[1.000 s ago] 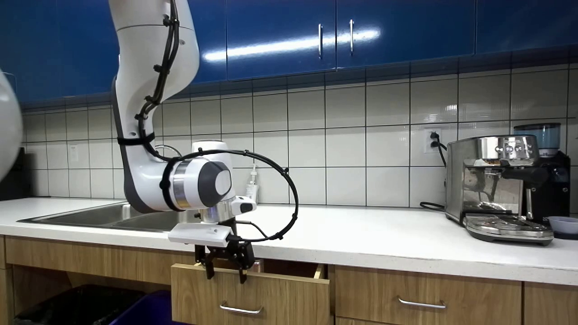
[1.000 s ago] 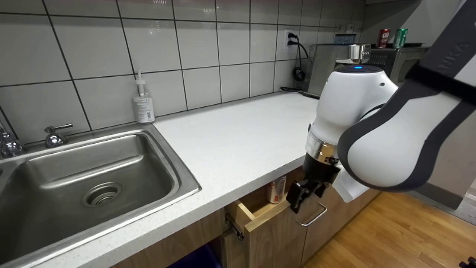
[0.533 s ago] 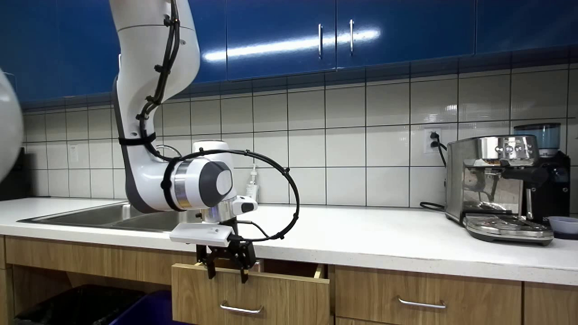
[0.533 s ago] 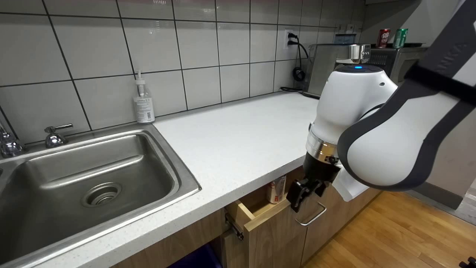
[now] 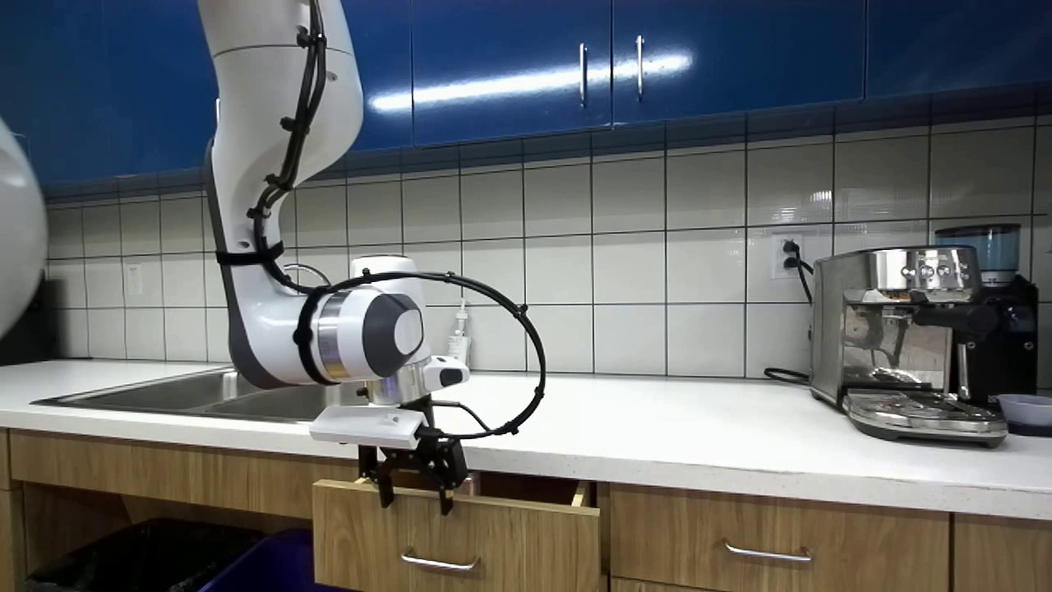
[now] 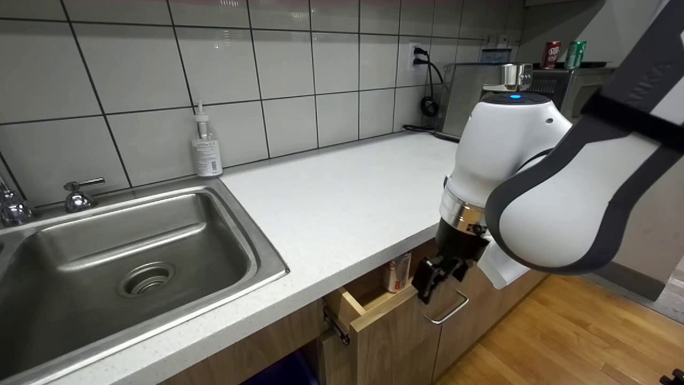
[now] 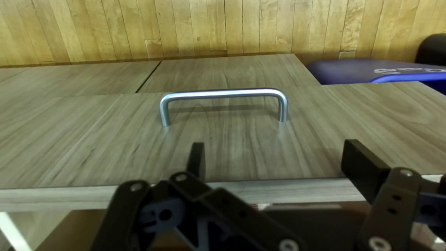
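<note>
My gripper [image 5: 416,500] is open and empty, pointing down at the top edge of a pulled-out wooden drawer [image 5: 526,543]. Its fingertips overlap the drawer front's upper edge; I cannot tell whether they touch it. In the wrist view the two fingers [image 7: 273,153] are wide apart above the drawer front [image 7: 226,150], short of its silver bar handle [image 7: 223,93]. The handle also shows below the gripper in both exterior views [image 5: 440,564] [image 6: 454,314]. A light-coloured can [image 6: 397,274] stands inside the drawer behind the gripper; it is mostly hidden in an exterior view [image 5: 471,483].
A white countertop [image 6: 342,198] runs above the drawer, its front edge close behind the gripper. A steel sink [image 6: 133,235] and a pump bottle [image 6: 207,155] are on it. A coffee machine [image 5: 896,337] stands farther along. A blue bin [image 5: 263,563] is under the counter.
The gripper has hardly moved. The drawer and the can have not visibly moved, and the fingers stay open.
</note>
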You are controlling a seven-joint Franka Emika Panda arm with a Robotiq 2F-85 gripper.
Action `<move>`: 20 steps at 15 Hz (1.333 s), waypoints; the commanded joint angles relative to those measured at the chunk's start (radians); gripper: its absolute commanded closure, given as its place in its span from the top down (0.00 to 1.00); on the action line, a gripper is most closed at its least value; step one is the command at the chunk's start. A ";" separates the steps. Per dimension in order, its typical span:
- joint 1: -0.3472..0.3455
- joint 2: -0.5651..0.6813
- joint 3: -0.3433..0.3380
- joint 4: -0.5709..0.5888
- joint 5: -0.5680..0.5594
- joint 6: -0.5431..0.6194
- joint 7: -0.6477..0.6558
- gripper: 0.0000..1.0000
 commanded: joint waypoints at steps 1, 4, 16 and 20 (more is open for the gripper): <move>0.019 0.006 -0.039 0.024 -0.024 0.029 0.014 1.00; 0.015 0.009 -0.039 0.030 -0.020 0.035 0.003 1.00; 0.009 -0.012 -0.050 0.022 -0.023 0.038 -0.012 1.00; 0.009 -0.021 -0.043 0.009 -0.029 0.038 -0.032 1.00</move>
